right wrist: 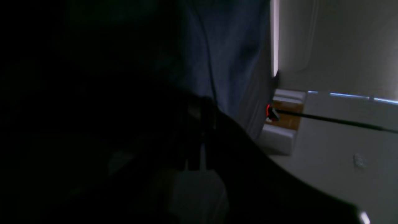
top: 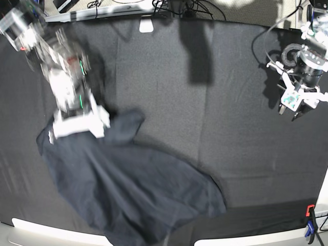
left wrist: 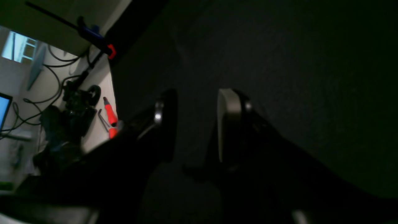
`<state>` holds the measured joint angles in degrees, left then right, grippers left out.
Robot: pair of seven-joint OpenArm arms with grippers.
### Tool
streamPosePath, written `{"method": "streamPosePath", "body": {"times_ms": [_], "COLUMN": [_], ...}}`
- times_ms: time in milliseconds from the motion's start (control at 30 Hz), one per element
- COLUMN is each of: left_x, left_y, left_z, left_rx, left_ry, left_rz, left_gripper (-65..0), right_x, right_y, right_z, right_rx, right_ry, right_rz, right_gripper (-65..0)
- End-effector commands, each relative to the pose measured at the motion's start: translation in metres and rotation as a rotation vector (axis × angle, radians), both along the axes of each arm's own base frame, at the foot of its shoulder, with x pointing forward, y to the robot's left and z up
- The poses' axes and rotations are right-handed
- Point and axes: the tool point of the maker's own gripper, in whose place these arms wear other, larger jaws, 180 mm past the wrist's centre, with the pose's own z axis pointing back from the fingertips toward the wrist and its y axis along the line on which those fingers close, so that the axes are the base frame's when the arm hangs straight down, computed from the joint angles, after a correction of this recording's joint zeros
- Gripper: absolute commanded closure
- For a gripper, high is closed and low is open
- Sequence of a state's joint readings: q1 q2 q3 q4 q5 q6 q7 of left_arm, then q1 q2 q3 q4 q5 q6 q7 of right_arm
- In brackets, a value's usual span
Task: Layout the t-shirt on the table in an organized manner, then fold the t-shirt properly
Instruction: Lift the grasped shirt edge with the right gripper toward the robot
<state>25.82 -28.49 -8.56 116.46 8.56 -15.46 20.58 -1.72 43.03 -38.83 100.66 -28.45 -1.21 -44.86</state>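
The crumpled dark navy cotton t-shirt [top: 128, 195] lies on the matte black fabric surface [top: 215, 92]; the right end effector [top: 77, 125], pressed together, pinches its upper edge and should draw it out flat, quickly; the left end effector [top: 296, 102], spread and empty, hovers well apart from the shirt

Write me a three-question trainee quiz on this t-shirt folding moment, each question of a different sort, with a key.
1. True or false: the left claw holds cloth.
2. Multiple choice: the t-shirt lies (A) folded square, (B) spread out crumpled toward the table's near edge, (C) off the table.
3. Fill in: the right claw sits at the shirt's ____ end in the base view.

Key: 1 false, it is open over bare table; 2 B; 3 upper left.
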Motion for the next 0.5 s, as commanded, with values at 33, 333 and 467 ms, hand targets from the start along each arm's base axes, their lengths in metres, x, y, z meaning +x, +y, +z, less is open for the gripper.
{"method": "streamPosePath", "body": {"times_ms": [33,333,467], "left_x": [0.005,0.001,0.011], "left_y": [-0.003,-0.024,-0.030], "left_z": [0.013,0.012,0.018], "left_rx": [-0.025,-0.152,-0.260], "left_ry": [-0.048,-0.014,-0.024], "left_rz": [-0.015,-0.093,-0.102], "left_gripper": [-20.1,-20.0,-20.1], "right_x": [-0.018,-0.125,-0.157], "right_y": [0.006,0.023,0.023], "right_z": [0.008,0.002,-0.002], "right_rx": [0.006,-0.095,-0.136], "right_ry": [0.000,0.109,0.150], "right_rz": [0.026,0.087,0.110], "right_gripper": [0.0,0.0,0.0]}}
